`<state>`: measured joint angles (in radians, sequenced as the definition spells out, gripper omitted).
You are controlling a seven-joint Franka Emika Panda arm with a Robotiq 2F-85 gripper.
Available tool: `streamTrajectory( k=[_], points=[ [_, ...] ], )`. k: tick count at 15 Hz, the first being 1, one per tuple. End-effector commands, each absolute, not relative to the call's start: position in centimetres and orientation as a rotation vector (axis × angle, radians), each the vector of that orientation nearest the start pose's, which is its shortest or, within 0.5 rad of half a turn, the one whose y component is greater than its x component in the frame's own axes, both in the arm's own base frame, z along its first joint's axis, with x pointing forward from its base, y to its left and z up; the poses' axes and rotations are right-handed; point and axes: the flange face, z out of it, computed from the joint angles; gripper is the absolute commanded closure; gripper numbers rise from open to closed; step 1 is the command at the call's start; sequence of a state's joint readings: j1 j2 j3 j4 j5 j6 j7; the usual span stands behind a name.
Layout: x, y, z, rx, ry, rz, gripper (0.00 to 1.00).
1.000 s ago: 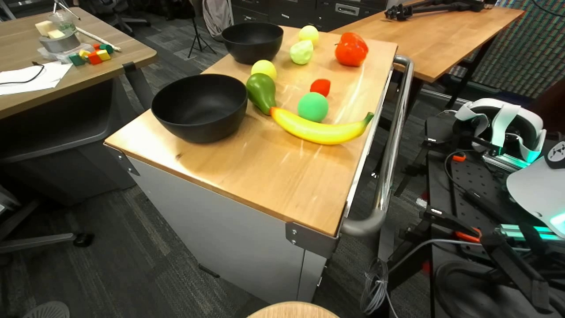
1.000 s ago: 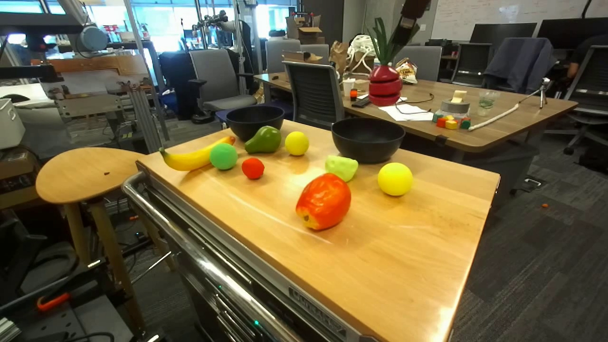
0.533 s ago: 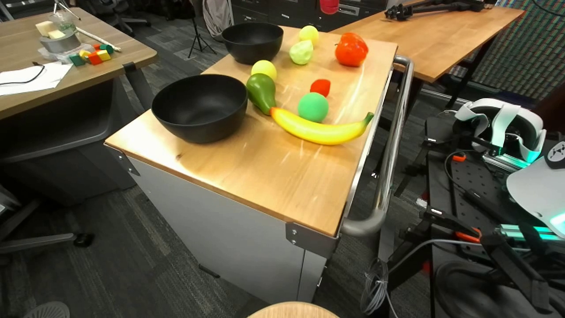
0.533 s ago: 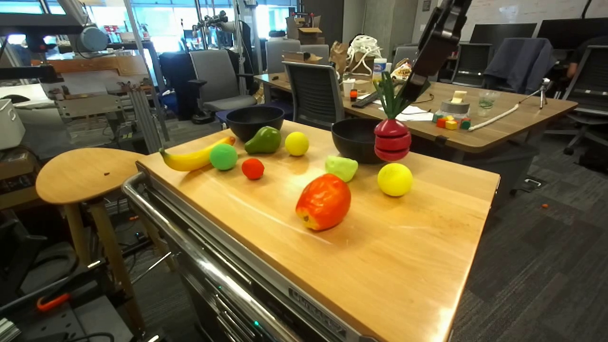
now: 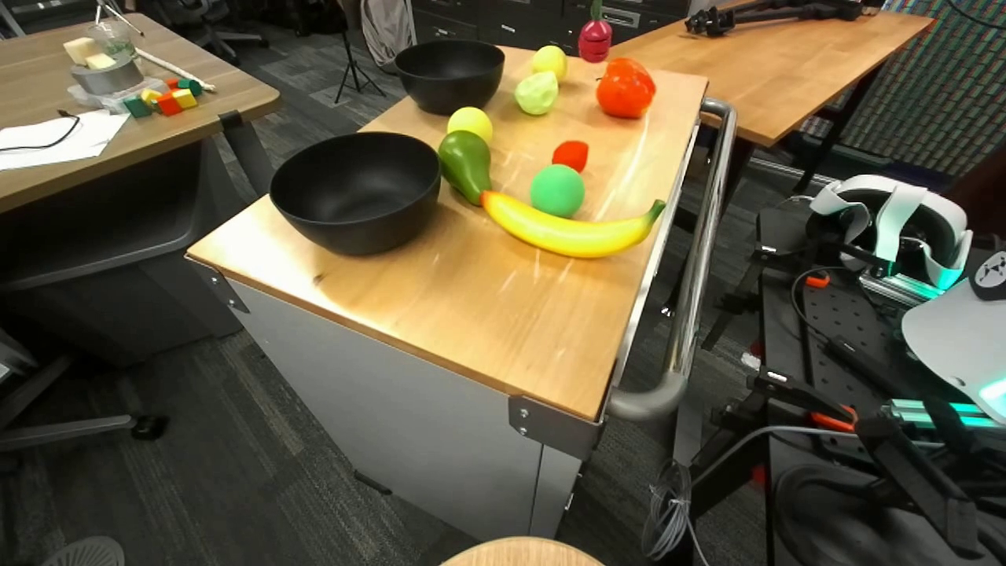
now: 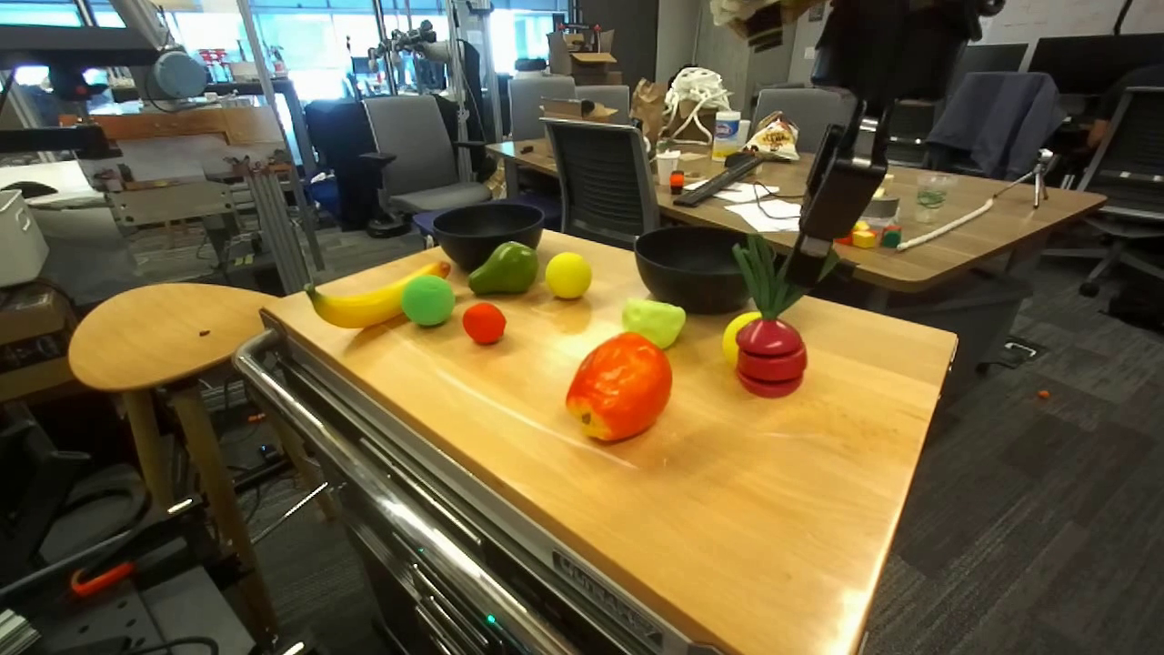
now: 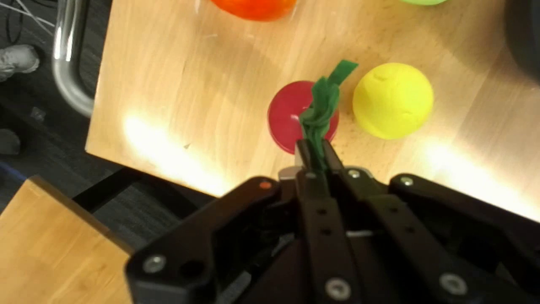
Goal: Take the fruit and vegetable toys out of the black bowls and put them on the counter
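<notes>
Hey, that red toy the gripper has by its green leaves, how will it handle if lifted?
The red toy would likely swing, since the gripper pinches only its green leaves. The leaves look floppy: they bend and bunch in the wrist view. If released, it might tip or roll, being rounded.

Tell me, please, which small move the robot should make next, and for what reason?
I would probably lower the red radish-like toy gently onto the counter. The gripper holds it by its green leaves, over the counter beside the round yellow toy. Its base seems to hang slightly above the wood, though contact is hard to judge.
</notes>
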<state>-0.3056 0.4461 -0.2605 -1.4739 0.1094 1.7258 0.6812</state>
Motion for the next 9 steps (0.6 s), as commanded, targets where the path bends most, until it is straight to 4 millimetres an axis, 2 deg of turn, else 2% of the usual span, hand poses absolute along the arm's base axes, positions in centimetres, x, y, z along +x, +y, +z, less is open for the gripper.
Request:
streamTrajectory(
  k=[1, 5, 6, 7, 9],
  points=[
    [58.5, -32.6, 40.4, -2.65, 1.974, 0.272, 0.99],
    [58.6, -32.7, 39.3, -2.712, 2.038, 0.312, 0.99],
    [58.6, -32.8, 39.3, -2.721, 2.05, 0.317, 0.71],
    [58.5, -32.8, 39.5, -2.724, 2.052, 0.315, 0.69],
    [58.4, -32.6, 40.7, -2.739, 2.029, 0.282, 0.54]
  ],
)
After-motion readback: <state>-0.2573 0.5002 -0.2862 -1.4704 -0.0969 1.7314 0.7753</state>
